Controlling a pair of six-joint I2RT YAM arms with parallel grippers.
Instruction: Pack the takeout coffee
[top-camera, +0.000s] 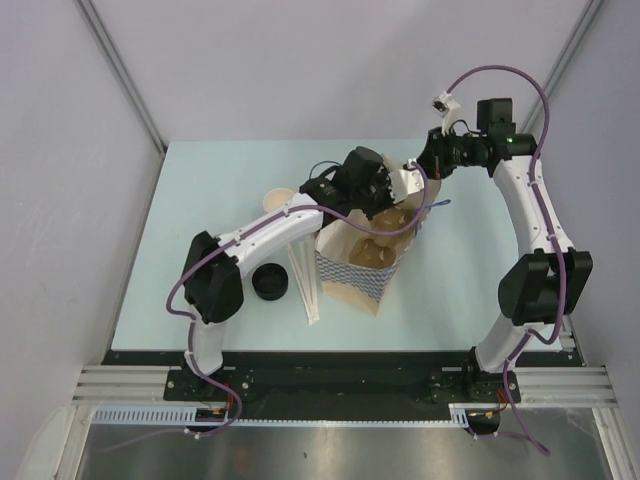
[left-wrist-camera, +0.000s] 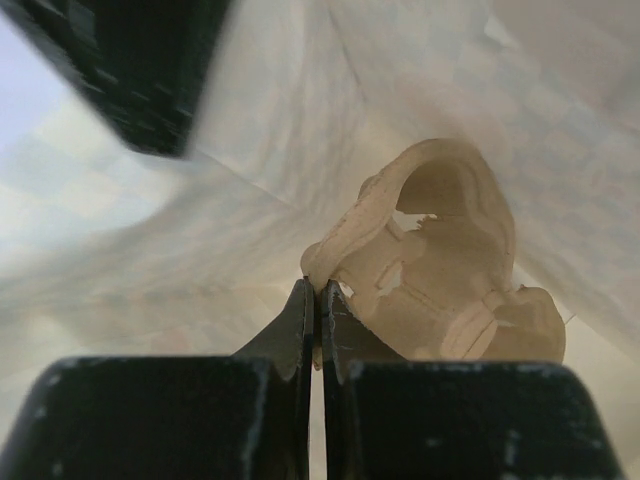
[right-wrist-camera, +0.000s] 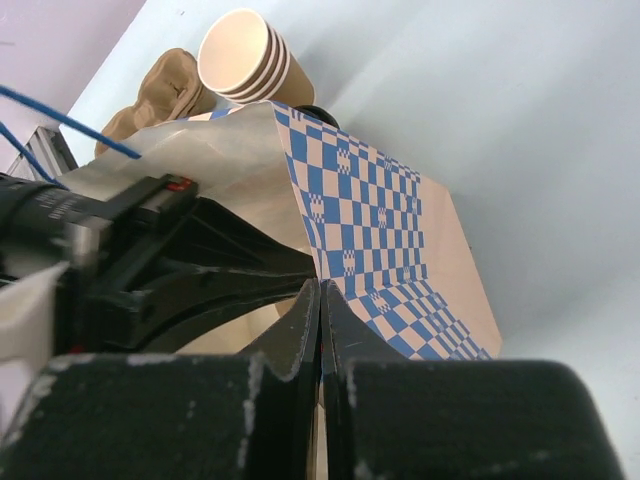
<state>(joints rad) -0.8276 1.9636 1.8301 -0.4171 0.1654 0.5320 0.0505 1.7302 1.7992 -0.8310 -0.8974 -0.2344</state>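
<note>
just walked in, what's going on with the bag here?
Packing is mid-way. The right gripper is shut on the rim of the checkered paper bag, holding its mouth open. The left gripper is deep inside the bag, closed at the edge of a pulp cup carrier, apparently pinching it. A stack of lidless cups stands to the left of the bag. A black round lid sits left of it; whether a cup is underneath, I can't tell.

blue-and-white checked brown bag (right-wrist-camera: 370, 220), tan cups (right-wrist-camera: 245, 60), black lid (top-camera: 270, 282), pale blue table (top-camera: 200, 200)
</note>
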